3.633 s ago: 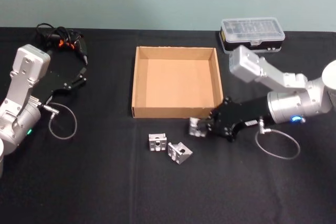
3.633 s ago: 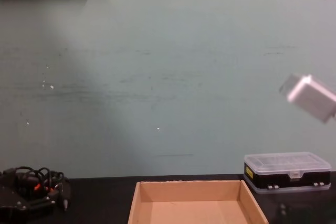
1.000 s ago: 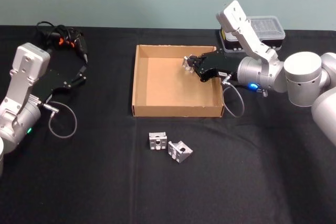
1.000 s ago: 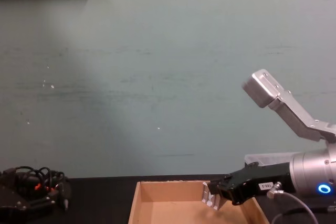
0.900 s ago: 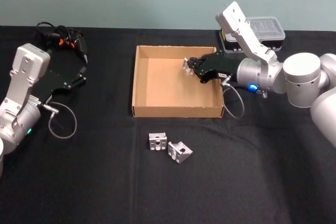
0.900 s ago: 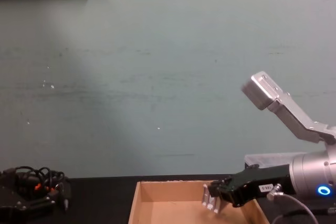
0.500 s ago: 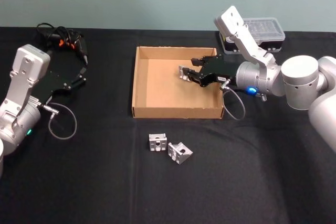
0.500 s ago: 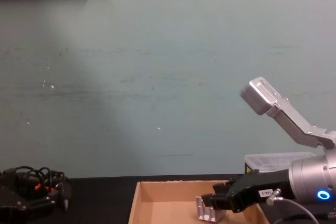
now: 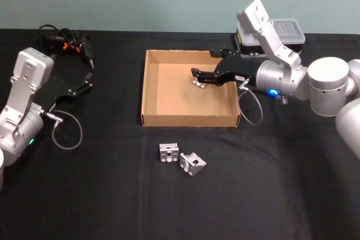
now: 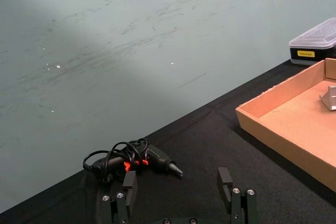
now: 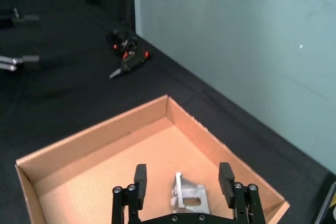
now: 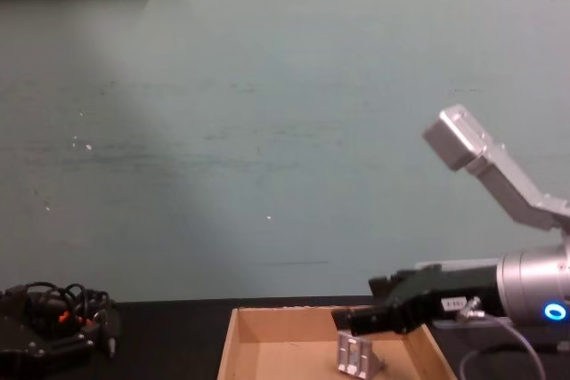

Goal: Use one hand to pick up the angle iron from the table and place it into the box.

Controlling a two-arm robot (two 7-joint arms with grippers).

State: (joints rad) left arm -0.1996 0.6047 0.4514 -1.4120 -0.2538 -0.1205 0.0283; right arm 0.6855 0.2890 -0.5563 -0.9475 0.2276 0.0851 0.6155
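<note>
The angle iron [image 9: 198,81] lay on the floor of the box [image 9: 190,120], toward its far right part, as the 1 piece I could see in there. On my right wrist view it sat between and just beyond the fingers of the right gripper [image 11: 182,171], which were spread apart and clamped on nothing. From the chest view the iron rested just under the nearer fingertip.

On the black bench [image 9: 112,195], in front of the box, 2 more brackets [image 9: 181,157] sat just beside each other. A black case [image 9: 270,35] with a clear lid stood behind the box's right corner, and a corded tool [image 9: 67,42] lay at the far left against the teal wall [image 12: 267,131]. The left gripper [image 10: 177,178] hung over the bench on the left, well apart from the box, its fingers apart too.
</note>
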